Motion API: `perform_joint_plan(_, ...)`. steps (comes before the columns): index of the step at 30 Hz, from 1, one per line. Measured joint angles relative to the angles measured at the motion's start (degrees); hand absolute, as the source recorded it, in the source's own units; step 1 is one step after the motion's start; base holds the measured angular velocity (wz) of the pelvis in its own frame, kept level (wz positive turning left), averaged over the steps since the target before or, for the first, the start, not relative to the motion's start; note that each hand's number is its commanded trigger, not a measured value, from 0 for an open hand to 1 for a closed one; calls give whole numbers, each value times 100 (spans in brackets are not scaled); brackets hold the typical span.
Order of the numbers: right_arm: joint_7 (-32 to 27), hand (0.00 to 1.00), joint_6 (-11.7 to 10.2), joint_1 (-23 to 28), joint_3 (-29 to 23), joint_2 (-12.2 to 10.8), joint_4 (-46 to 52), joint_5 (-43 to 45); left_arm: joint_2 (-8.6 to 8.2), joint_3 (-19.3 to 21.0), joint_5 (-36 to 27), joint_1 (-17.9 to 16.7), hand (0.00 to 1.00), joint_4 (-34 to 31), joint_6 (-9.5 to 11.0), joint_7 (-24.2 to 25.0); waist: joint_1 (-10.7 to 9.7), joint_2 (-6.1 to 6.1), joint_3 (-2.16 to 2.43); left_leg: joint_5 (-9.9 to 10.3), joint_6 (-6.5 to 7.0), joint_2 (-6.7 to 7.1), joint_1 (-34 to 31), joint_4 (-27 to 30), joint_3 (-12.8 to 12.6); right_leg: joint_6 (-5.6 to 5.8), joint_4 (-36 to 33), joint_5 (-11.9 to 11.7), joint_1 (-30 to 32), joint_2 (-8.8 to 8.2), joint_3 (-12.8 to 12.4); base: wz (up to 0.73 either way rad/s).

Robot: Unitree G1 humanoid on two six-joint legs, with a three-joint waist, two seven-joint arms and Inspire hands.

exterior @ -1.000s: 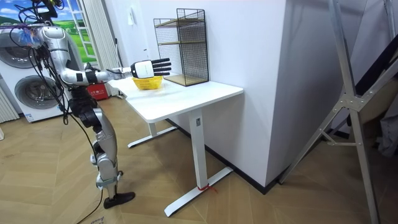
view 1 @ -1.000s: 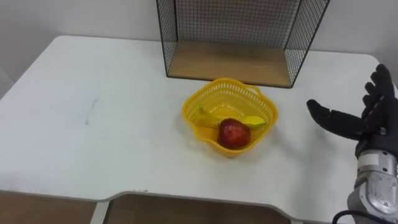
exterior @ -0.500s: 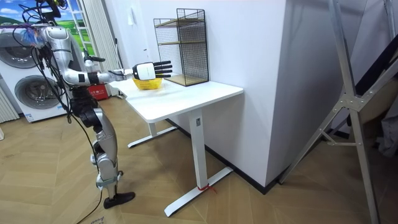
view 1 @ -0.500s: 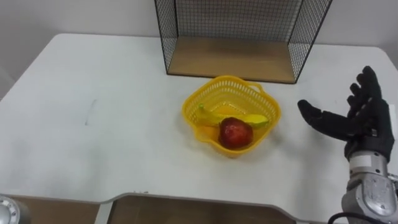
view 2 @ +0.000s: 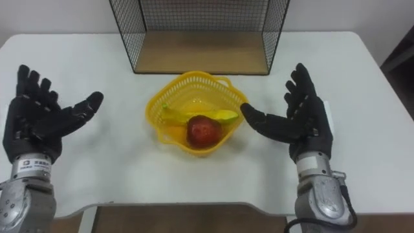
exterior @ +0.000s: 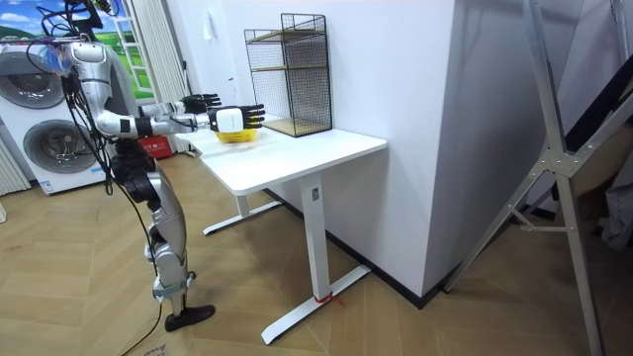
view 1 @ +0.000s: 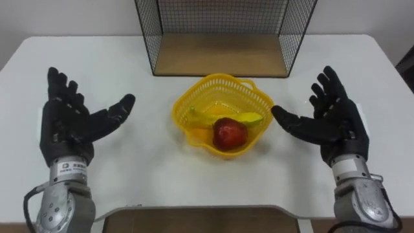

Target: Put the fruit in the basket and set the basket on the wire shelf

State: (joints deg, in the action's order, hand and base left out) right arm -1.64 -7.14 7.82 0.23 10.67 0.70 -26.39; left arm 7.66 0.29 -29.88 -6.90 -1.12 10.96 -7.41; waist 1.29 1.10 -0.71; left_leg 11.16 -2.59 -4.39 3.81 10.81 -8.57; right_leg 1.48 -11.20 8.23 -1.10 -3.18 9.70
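Note:
A yellow plastic basket (view 1: 222,102) (view 2: 194,97) stands on the white table (view 1: 162,168), just in front of the black wire shelf (view 1: 220,29) with its wooden floor. A red apple (view 1: 228,133) and a banana (view 1: 223,120) lie inside the basket. My left hand (view 1: 71,123) (view 2: 39,123) is open, palm toward the basket, a short way to its left. Close beside the basket's right rim my right hand (view 1: 326,123) (view 2: 294,123) is open too, apart from it. In the room view I stand at the table's long front side with both arms held out over the basket (exterior: 235,133).
The wire shelf's (view 2: 200,26) open front faces the basket. White table surface stretches to both sides; its front edge (view 1: 194,208) lies just below my wrists. In the room view a washing machine (exterior: 40,119) stands behind me.
My left hand has come up into view on the basket's left. My right hand has moved in toward the basket's right rim. The view has shifted, bringing basket and shelf closer to its middle.

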Motion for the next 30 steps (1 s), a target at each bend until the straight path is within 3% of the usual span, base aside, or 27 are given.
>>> perform_joint_plan(8,441,0,-104,0,129,-199,-3,-162,-9,-101,-3,55,0,22,0,236,-111,30,-17,2,1,-6,37,-17,-61,0,-48,-2,12,9,-50,-2)
perform_joint_plan(19,816,0,-124,0,153,-371,-47,-168,-51,-102,7,56,0,158,0,497,-105,64,4,1,1,-8,21,-12,-103,1,-55,-4,77,27,-152,-2)
perform_joint_plan(30,932,0,-144,26,538,-387,-301,-290,-46,-504,6,59,0,1035,-228,796,-105,78,19,1,1,-18,-14,0,-231,-5,-81,-15,180,28,-233,-6)
